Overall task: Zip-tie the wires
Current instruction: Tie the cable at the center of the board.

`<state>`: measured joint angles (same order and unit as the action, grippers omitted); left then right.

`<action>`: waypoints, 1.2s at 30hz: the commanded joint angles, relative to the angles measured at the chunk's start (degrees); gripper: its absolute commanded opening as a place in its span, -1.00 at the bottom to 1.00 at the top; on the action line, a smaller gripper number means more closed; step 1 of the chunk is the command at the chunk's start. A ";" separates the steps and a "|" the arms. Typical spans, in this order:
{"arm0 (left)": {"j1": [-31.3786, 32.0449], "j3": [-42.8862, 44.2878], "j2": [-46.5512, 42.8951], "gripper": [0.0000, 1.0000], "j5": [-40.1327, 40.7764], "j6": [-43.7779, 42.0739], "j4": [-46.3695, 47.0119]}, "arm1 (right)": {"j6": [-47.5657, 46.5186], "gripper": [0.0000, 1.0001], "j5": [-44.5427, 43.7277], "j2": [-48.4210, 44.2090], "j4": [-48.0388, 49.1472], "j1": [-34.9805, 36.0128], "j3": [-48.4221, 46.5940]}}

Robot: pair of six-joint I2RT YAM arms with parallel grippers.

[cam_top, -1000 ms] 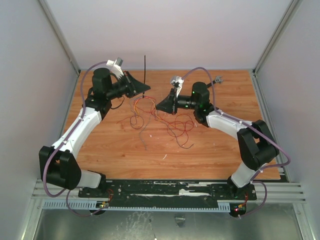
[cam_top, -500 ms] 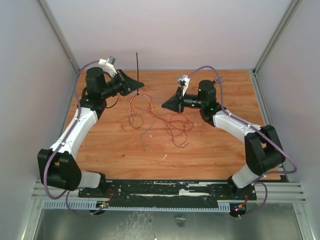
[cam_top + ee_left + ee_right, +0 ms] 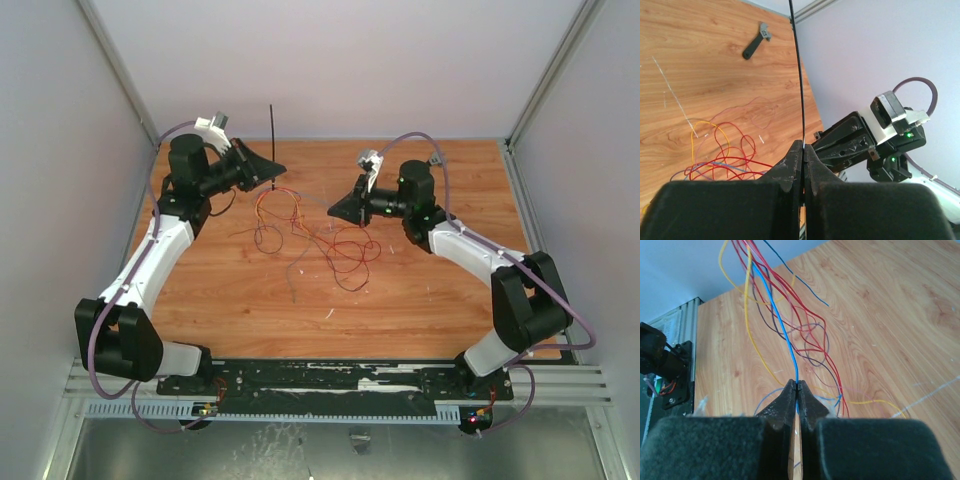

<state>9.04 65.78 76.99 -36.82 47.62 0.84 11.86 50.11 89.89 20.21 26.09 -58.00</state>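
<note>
**Zip tie and one wire gripped separately, no loop formed yet**

Well away from the arm bases, a few stray ends of the wires [image 3: 345, 250] were trailed across the wooden table [image 3: 430, 300]. Beside them, the mostly red tangle was spread loosely between the two arms. A single blue wire was pinched in the tightly closed jaws of the right gripper [image 3: 796, 389], presumably so that a bunch could be drawn taut and raised off the boards for wrapping. Opposite it, and apart from it, the left gripper [image 3: 803, 149] was clamped on the zip tie [image 3: 798, 70]. The strip was held upright with its long free end up in the air, probably to keep it clear for passing around the bunch. Farther off, a short black tool [image 3: 756, 42] was seen lying unused.
</note>
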 commanded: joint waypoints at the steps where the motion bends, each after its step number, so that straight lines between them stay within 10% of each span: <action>1: -0.93 -0.12 -1.67 -1.00 -1.02 -0.24 1.75 | -1.90 -1.00 -2.99 -1.48 -3.31 -1.71 -0.78; 13: -1.04 0.40 -2.10 -1.00 -1.33 -0.36 1.55 | -4.13 -0.46 0.32 -3.21 -5.68 -2.09 -2.64; 36: -1.04 0.39 -2.84 -1.00 -2.63 0.62 1.53 | -0.10 -0.79 -3.22 5.01 5.90 1.30 -5.19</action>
<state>8.36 65.78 75.57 -38.54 47.86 0.89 10.98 50.04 96.86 22.44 26.52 -63.96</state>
